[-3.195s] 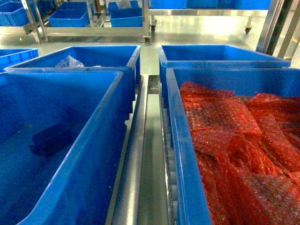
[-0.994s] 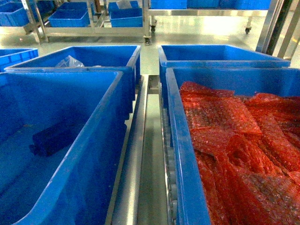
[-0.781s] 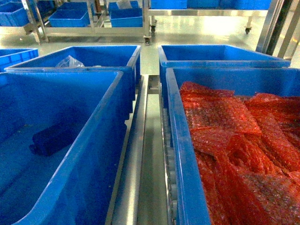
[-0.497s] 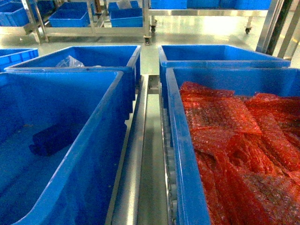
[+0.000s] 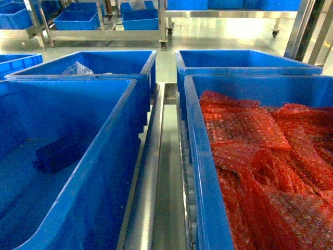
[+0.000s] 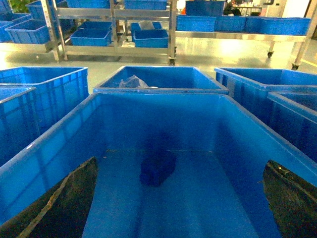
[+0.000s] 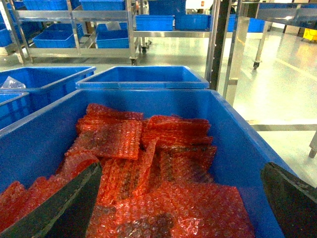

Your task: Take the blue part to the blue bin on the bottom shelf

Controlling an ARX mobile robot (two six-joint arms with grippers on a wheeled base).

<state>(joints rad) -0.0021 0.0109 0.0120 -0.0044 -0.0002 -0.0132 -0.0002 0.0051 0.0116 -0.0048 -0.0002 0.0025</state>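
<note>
The blue part (image 5: 57,154) is a small dark-blue block lying on the floor of the blue bin (image 5: 67,109), at the left of the head view. From the left wrist, the same part (image 6: 157,168) lies near the far wall of that bin (image 6: 158,119). My left gripper (image 6: 181,161) hangs open above the bin floor, apart from the part, with nothing between its fingers. My right gripper (image 7: 182,166) is open over red bubble wrap (image 7: 148,163). The bins rest on the bottom shelf, whose steel rail (image 5: 156,172) and white rollers (image 5: 190,200) show between them. Neither gripper shows in the head view.
A like bin (image 5: 197,156) full of red bubble wrap stands to the right. Behind are a bin with clear plastic bags (image 5: 78,68) and another blue bin (image 5: 244,60). Racks with more blue bins (image 5: 78,21) line the back. Steel posts (image 5: 307,26) rise at the right.
</note>
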